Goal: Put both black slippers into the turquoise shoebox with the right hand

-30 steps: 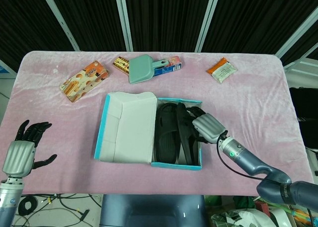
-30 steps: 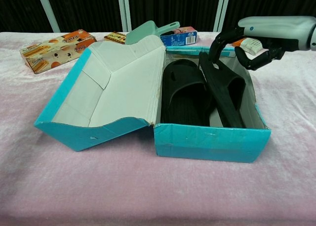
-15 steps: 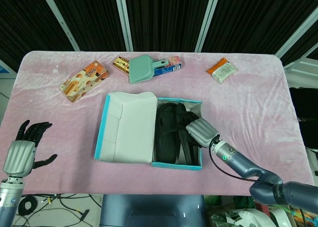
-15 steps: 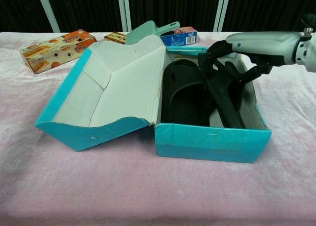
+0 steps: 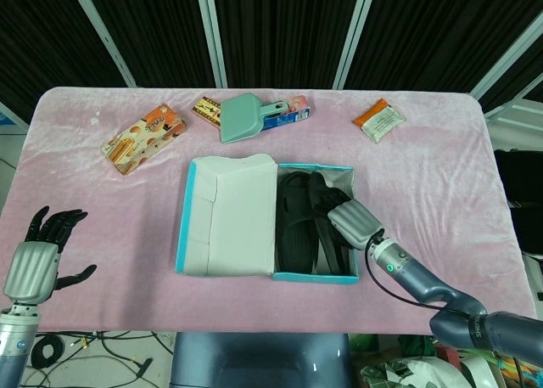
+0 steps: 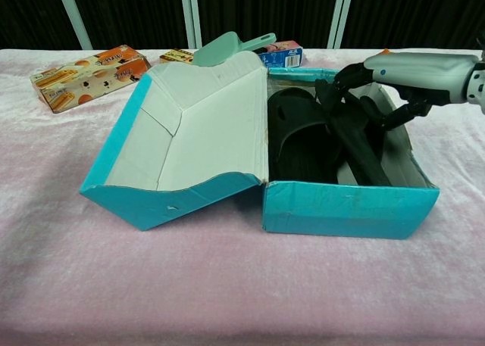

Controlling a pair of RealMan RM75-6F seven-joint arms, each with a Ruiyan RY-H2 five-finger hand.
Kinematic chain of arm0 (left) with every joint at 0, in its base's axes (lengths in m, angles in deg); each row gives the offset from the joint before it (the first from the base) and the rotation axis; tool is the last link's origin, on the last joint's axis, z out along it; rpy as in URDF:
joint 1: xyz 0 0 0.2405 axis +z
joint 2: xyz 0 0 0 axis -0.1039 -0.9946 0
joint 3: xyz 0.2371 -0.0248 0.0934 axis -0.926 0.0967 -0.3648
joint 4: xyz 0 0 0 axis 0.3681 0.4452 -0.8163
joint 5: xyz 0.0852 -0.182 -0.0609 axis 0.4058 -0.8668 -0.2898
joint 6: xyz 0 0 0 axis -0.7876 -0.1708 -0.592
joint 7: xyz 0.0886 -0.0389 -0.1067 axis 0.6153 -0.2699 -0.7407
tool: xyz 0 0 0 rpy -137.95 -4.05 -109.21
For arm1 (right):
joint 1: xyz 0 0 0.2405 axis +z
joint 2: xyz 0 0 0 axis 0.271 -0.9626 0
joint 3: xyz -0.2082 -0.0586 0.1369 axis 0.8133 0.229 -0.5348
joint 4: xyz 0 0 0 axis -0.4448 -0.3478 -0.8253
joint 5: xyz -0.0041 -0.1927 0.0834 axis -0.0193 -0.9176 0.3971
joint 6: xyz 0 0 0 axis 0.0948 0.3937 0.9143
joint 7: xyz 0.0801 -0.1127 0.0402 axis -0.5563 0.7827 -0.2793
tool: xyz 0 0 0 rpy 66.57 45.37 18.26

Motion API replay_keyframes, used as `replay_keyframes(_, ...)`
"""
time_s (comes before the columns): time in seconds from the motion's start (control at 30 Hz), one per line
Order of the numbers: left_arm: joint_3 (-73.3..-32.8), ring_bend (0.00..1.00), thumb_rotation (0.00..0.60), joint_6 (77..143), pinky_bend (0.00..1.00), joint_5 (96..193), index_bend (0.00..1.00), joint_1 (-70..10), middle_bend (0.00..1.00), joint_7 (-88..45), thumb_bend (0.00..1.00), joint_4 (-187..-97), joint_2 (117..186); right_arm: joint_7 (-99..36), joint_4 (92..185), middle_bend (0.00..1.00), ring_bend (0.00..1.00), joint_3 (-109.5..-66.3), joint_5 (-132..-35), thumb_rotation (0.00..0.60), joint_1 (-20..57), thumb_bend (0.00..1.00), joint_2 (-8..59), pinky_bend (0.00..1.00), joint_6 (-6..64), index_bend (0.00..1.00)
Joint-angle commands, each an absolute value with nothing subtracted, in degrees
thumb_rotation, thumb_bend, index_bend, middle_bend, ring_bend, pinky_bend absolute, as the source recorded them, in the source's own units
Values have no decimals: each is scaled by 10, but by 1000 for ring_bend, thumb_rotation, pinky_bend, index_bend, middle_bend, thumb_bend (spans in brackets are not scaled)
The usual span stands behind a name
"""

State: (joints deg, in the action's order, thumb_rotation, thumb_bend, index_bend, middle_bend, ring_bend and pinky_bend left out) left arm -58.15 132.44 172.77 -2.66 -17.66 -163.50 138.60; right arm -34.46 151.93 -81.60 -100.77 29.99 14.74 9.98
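A green dustpan [image 5: 241,119], snack boxes [image 5: 142,138] and an orange packet [image 5: 379,119] lie on the pink tablecloth [image 5: 441,184].

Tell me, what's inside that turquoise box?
Two black slippers lie inside the turquoise shoebox, with the right hand reaching over them. The hand and the near wall hide part of them.

Pink velvety table [image 5: 441,176], black curtains [image 5: 280,31], white frame bars [image 5: 212,31]

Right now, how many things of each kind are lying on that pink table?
Black slippers: 2
Turquoise shoebox: 1
Snack boxes and packets: 4
Green scoop: 1
Total: 8
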Motion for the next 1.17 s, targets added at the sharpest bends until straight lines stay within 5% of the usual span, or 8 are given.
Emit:
replay_keyframes(0.03,-582,128,600,1326,0,1729,158,-26,157,-177,0,-1635,1386,-346,1539,224,17,-815,-1019,600,292,537,130,55,115,232)
replay_keyframes(0.1,-582,129,600,1328,0,1729,158,-25,157,-179,0,-1634,1386,-346,1558,156,13,-815,-1024,600,284,294,113,55,129,108)
replay_keyframes(0.2,-582,129,600,1329,0,1730,158,-24,157,-180,0,-1633,1386,-342,1584,83,3,-816,-1028,600,269,170,92,55,157,7)
replay_keyframes(0.63,-577,128,600,1341,0,1716,158,-15,159,-155,0,-1630,1387,-229,1651,30,0,-830,-980,600,118,247,25,55,399,0)
replay_keyframes(1.17,-598,128,600,1362,0,1697,158,25,159,-115,0,-1672,1361,-203,1594,0,0,-780,-985,600,-51,230,64,55,565,0)
